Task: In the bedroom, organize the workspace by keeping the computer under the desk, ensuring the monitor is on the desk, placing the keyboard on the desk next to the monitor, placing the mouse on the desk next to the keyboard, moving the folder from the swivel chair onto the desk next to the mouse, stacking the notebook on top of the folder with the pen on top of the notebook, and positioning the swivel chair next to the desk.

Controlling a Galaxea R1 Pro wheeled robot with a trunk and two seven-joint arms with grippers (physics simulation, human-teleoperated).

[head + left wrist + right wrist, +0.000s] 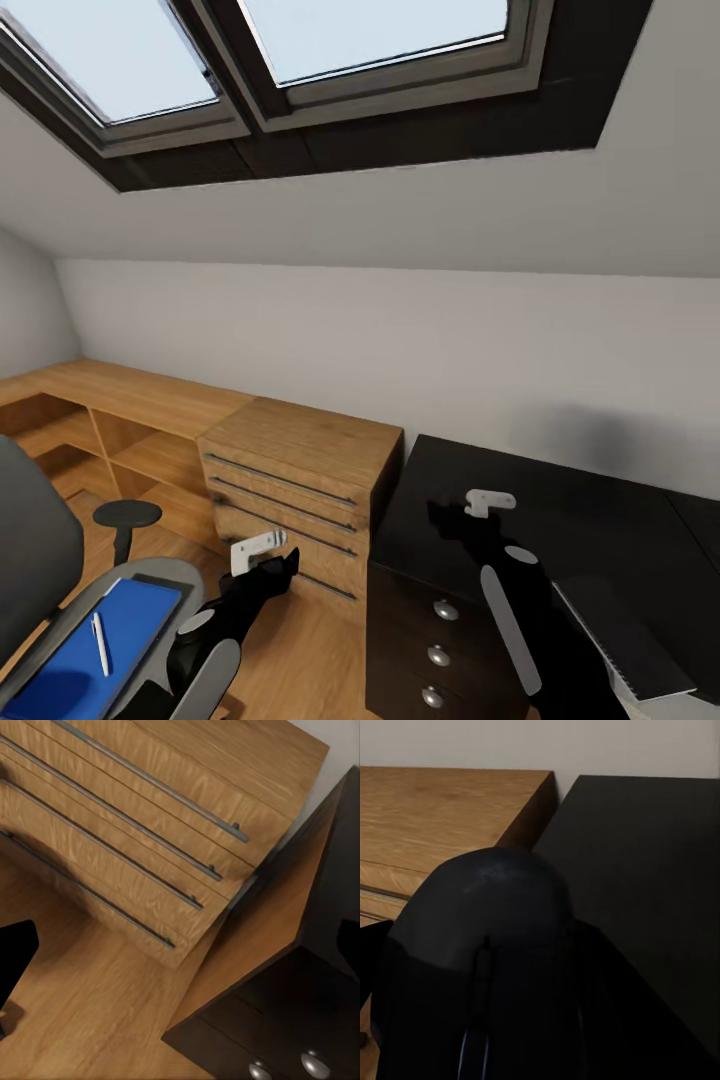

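The black mouse (484, 967) looms close in the right wrist view, with my right gripper (447, 522) shut on it above the left end of the desk's (580, 500) black top. The dark spiral-bound notebook (620, 640) lies on the desk at the lower right. The swivel chair (35, 550) stands at the lower left. On its seat lies the blue folder (60, 670) with the white pen (100, 643) on top. My left gripper (283, 565) hangs open between the chair and the desk, one black finger (15, 960) showing.
A light-wood drawer chest (300, 470) stands against the desk's left side, and a low wooden shelf unit (120, 400) runs along the wall behind the chair. The desk's black drawers (440, 655) carry round silver knobs. Wood floor (97, 1012) lies under the left arm.
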